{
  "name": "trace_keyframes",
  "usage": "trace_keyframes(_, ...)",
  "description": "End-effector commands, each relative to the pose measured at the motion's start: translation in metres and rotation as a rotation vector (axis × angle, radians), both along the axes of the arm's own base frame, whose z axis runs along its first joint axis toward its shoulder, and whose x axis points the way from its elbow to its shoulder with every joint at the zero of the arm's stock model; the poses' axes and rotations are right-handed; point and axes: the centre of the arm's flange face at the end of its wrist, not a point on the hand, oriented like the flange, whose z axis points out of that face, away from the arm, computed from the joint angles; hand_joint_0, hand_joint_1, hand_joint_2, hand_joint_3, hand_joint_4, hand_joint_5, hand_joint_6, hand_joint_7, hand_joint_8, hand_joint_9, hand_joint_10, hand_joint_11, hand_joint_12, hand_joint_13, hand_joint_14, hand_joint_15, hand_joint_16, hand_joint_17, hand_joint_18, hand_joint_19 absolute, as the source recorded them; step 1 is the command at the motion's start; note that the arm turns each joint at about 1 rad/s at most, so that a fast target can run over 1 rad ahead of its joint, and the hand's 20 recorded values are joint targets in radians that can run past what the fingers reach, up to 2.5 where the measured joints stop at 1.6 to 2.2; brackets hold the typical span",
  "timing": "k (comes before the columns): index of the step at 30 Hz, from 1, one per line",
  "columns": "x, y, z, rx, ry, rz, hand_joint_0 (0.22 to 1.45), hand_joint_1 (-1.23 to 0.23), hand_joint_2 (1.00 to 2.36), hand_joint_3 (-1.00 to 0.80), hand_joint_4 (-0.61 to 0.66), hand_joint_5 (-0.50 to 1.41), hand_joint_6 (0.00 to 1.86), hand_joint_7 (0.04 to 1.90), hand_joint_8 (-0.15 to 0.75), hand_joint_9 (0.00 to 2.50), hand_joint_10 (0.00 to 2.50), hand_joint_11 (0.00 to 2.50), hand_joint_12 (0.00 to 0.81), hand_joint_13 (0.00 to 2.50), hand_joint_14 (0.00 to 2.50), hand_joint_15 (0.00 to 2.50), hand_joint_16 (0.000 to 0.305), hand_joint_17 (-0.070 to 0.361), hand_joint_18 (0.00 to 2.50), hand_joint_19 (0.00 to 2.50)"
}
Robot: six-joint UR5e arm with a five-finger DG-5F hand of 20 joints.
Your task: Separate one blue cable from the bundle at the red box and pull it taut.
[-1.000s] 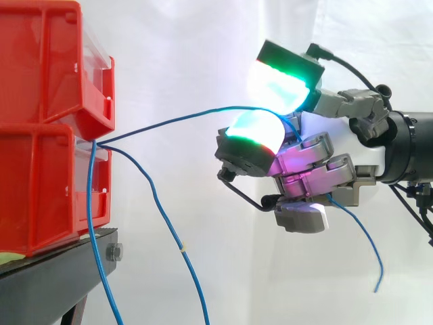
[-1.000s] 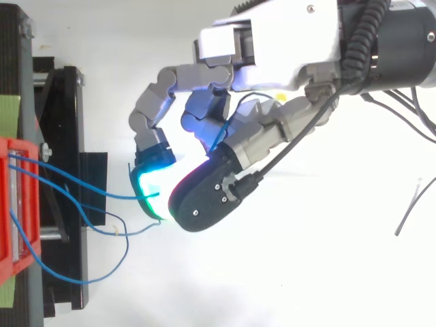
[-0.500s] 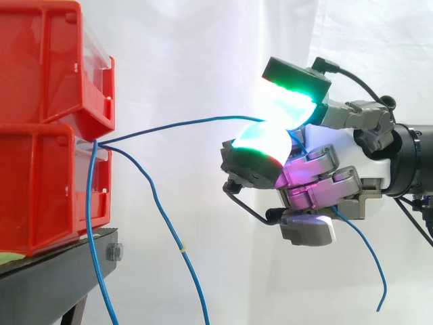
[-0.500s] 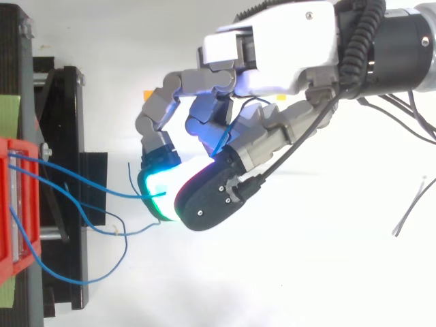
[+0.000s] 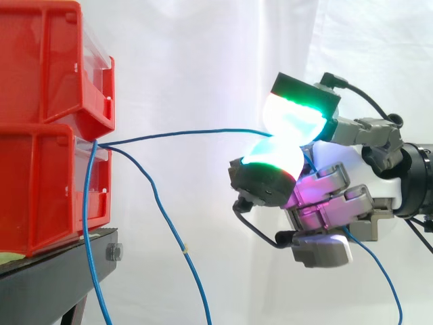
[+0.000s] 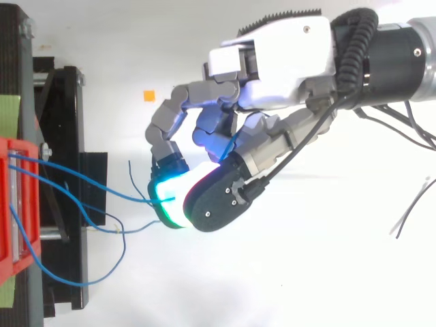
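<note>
Stacked red boxes (image 5: 47,128) stand at the left on a black stand (image 5: 47,271). Several thin blue cables leave the gap between them. One blue cable (image 5: 183,135) runs almost straight to the right, into my hand (image 5: 318,183). The hand is shut on it: a green-glowing fingertip (image 5: 298,118) and the thumb pad below pinch the cable between them. Its loose tail (image 5: 379,271) hangs below the hand. From above, the same cable (image 6: 82,178) reaches the hand (image 6: 272,61) from the red box (image 6: 17,204). Two other blue cables (image 5: 159,210) droop down from the box.
A white curtain closes off the back. A small orange mark (image 6: 148,95) lies on the white floor. A thin dark wire (image 6: 412,208) lies at the right. The black stand's edge (image 6: 68,191) juts towards the hand.
My hand has drawn to the right, away from the red boxes, keeping the blue cable pinched. The cable's span from box to hand has straightened and flattened.
</note>
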Motion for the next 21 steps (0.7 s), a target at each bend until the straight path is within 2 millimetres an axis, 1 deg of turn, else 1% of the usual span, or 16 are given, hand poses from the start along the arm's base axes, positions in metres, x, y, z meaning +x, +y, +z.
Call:
trace_keyframes(1,-0.003,0.004,-0.009,0.003,0.013,0.004,0.65,-0.77,1.02,-0.08,0.02,-0.14,0.94,1.14,0.354,0.94,1.85,1.61,0.392,1.22,1.36,1.48,0.055,0.124,1.1,0.87)
trace_keyframes(8,-0.009,0.01,-0.021,0.0,0.04,0.017,0.64,-0.76,1.02,-0.07,0.04,-0.14,0.94,1.14,0.357,0.95,1.83,1.59,0.397,1.22,1.38,1.46,0.055,0.123,1.1,0.88)
trace_keyframes(9,-0.01,0.01,-0.022,-0.002,0.042,0.018,0.64,-0.76,1.02,-0.07,0.04,-0.14,0.94,1.14,0.355,0.95,1.83,1.61,0.397,1.22,1.39,1.46,0.055,0.123,1.1,0.88)
trace_keyframes(11,-0.01,0.013,-0.023,-0.012,0.041,0.023,0.64,-0.76,1.02,-0.06,0.04,-0.14,0.94,1.15,0.359,0.95,1.84,1.59,0.399,1.22,1.39,1.46,0.055,0.124,1.11,0.88)
trace_keyframes(17,-0.01,0.014,-0.023,-0.031,0.039,0.02,0.64,-0.76,1.02,-0.07,0.05,-0.14,0.94,1.14,0.361,0.95,1.83,1.61,0.395,1.22,1.4,1.47,0.055,0.125,1.11,0.89)
trace_keyframes(21,-0.01,0.014,-0.024,-0.032,0.041,0.024,0.64,-0.76,1.02,-0.08,0.06,-0.14,0.94,1.12,0.367,0.94,1.87,1.56,0.408,1.22,1.4,1.46,0.058,0.13,1.14,0.88)
